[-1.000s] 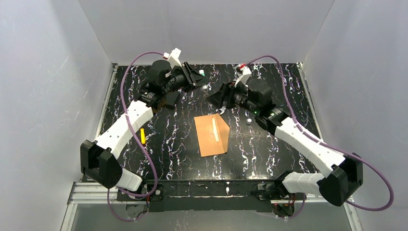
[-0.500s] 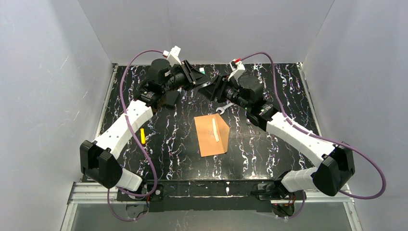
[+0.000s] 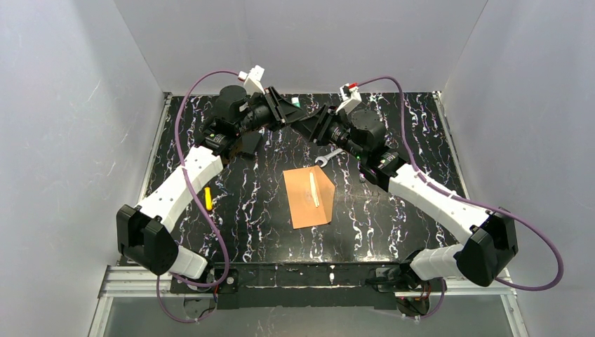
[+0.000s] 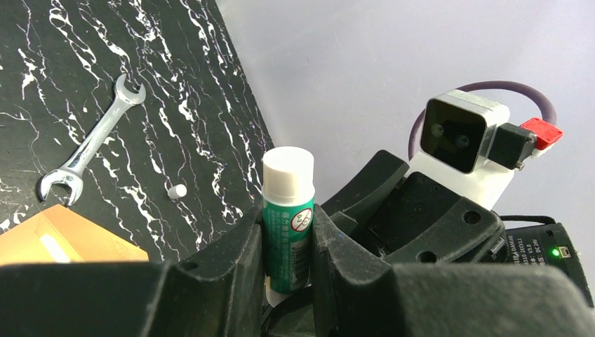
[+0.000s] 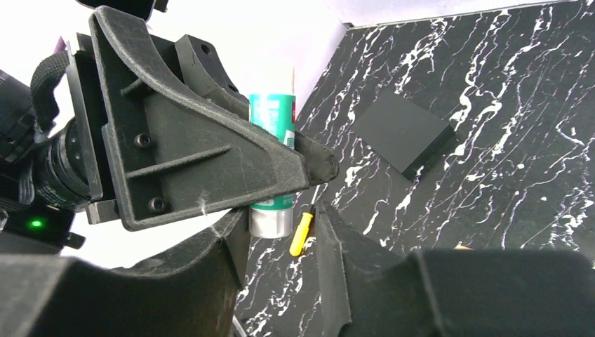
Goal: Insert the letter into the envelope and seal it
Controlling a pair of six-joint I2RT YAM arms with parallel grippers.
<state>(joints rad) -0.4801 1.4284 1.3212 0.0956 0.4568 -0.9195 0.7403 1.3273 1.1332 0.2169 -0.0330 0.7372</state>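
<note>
The glue stick (image 4: 288, 225) - its lower end disappears between the left fingers (image 4: 228, 267), and in the right wrist view one finger covers its middle. Only a corner of the envelope (image 4: 64, 242) shows - the fingers hide the rest.

Matt kraft-paper envelope (image 3: 302, 207), shiny metal wrench (image 4: 92, 138)

The envelope (image 3: 309, 198) lies mid-table (image 3: 393, 217), with a wrench (image 3: 328, 157) just behind its far right corner. A screwdriver (image 3: 208, 199) lies well to its left, and a flat block (image 5: 402, 132) sits behind that.

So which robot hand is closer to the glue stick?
Left. The left gripper is shut on the glue stick. The right gripper is open right by its lower end, not gripping it.
</note>
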